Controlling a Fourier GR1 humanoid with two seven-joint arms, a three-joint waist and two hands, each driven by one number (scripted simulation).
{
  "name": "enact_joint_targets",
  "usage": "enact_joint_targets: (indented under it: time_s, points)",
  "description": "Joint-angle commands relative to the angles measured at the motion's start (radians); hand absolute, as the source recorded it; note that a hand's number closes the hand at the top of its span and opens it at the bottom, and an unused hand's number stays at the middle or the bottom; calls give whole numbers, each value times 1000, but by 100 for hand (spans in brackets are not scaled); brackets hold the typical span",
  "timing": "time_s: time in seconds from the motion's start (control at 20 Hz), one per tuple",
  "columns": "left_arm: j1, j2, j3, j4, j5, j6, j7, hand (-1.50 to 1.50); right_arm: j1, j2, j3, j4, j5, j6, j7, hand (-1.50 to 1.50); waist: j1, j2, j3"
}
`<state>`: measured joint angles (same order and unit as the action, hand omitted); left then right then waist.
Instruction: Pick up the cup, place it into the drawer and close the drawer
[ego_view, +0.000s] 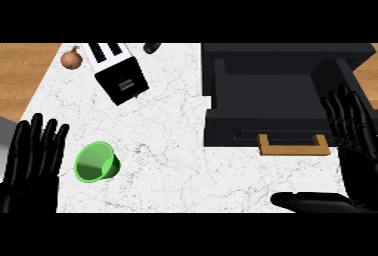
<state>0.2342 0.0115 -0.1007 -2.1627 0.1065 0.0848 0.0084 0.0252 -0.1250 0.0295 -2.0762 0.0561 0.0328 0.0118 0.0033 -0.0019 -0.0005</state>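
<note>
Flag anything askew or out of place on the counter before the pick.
The green cup lies tipped on its side near the counter's left edge, mouth showing, nothing spilled. The toaster sits at an angle to the counter's edges, with an onion beside it. The drawer is already open and looks empty. Both hands, left and right, are open, holding nothing.

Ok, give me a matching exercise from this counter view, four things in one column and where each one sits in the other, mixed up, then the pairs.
Things:
1. cup
2. onion
3. toaster
4. drawer

Places:
A. far left corner, at the edge of the marble
B. right side of the counter, pulled open, wooden handle toward the robot
C. near left, lying on its side beside the left hand
D. far left, between the onion and the drawer, set at an angle

Pairs: 1-C, 2-A, 3-D, 4-B
</note>
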Motion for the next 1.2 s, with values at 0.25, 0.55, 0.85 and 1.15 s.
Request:
enact_joint_targets:
  time_s: [0.25, 0.55, 0.85, 1.15]
  points:
    - [77, -11, 64, 138, 39, -1, -120, -150, -31, 0, -22, 15, -2, 24, 14, -150, -1, 1, 0]
    - [163, -11, 125, 290, 33, -45, -281, -150, -42, -24, -86, 76, -41, 58, -37, -150, 2, 2, 0]
    - [38, 24, 240, 510, 34, -35, -327, -150, -72, -39, -115, 25, -71, 68, 45, -150, -4, 2, 0]
    - [5, 45, 287, 695, 37, -65, -388, -150, -52, -1, -92, 128, -34, 77, -80, -150, -3, 2, 0]
